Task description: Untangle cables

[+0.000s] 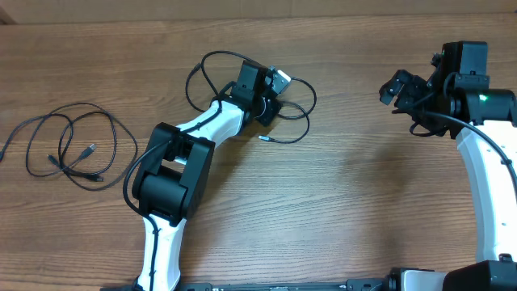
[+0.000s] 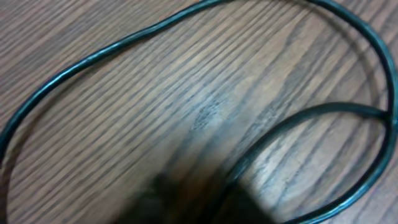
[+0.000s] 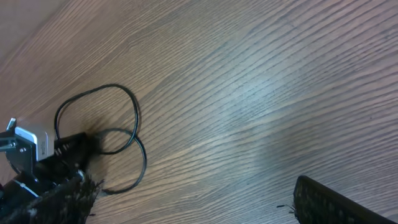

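One thin black cable [image 1: 212,55] lies in loops at the table's far middle, with a small plug end [image 1: 262,139] in front of them. My left gripper [image 1: 271,105] is low over these loops and is closing on the cable. In the left wrist view the cable [image 2: 124,42] curves across the wood and runs into the dark blurred jaws [image 2: 199,199]. A second black cable [image 1: 89,105] lies loosely coiled at the far left, apart from the first. My right gripper [image 1: 397,87] is raised at the far right, open and empty [image 3: 199,205]. The right wrist view shows the first cable [image 3: 99,86] and the left gripper [image 3: 81,146].
The table is bare wood [image 1: 347,202]. The left arm's white and black links [image 1: 174,174] stretch from the front edge to the cable. Thicker black wires [image 1: 452,121] run along the right arm.
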Motion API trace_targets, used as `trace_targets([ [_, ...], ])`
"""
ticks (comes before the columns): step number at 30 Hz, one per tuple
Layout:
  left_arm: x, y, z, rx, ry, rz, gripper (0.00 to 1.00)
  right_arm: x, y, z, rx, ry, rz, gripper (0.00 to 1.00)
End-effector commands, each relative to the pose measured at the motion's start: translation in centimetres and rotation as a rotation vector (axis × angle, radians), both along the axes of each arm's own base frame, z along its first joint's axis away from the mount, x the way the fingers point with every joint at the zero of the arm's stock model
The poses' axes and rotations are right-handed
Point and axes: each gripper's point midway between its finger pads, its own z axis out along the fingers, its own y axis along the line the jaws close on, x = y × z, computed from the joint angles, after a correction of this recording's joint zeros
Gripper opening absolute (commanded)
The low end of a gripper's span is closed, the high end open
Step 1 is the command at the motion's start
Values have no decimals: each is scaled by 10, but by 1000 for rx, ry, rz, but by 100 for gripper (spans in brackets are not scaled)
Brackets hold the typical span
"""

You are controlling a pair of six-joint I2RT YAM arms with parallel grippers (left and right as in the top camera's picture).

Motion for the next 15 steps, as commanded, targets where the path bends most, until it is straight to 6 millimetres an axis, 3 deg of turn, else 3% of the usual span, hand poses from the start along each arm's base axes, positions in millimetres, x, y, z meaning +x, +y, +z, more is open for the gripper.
trace_targets([
  [1, 2, 1, -2, 39, -12, 10, 4, 0, -1, 1, 2, -5, -6, 100],
  [4, 5, 1, 42, -49, -26, 100, 4, 0, -1, 1, 2, -5, -6, 100],
  [7, 1, 7, 135, -157, -111, 180, 4, 0, -1, 1, 2, -5, -6, 100],
  [8, -2, 11, 151, -159, -134, 189, 4, 0, -1, 1, 2, -5, -6, 100],
  [10, -13, 26, 202, -161, -208, 224, 4, 0, -1, 1, 2, -5, -6, 100],
  [11, -21, 30, 215, -167, -212, 234, 4, 0, -1, 1, 2, -5, -6, 100],
  [13, -43, 40, 215, -153, -133, 266, 4, 0, -1, 1, 2, -5, -6, 100],
  [15, -62, 57, 186, -86, 4, 359, 4, 0, -1, 1, 2, -5, -6, 100],
])
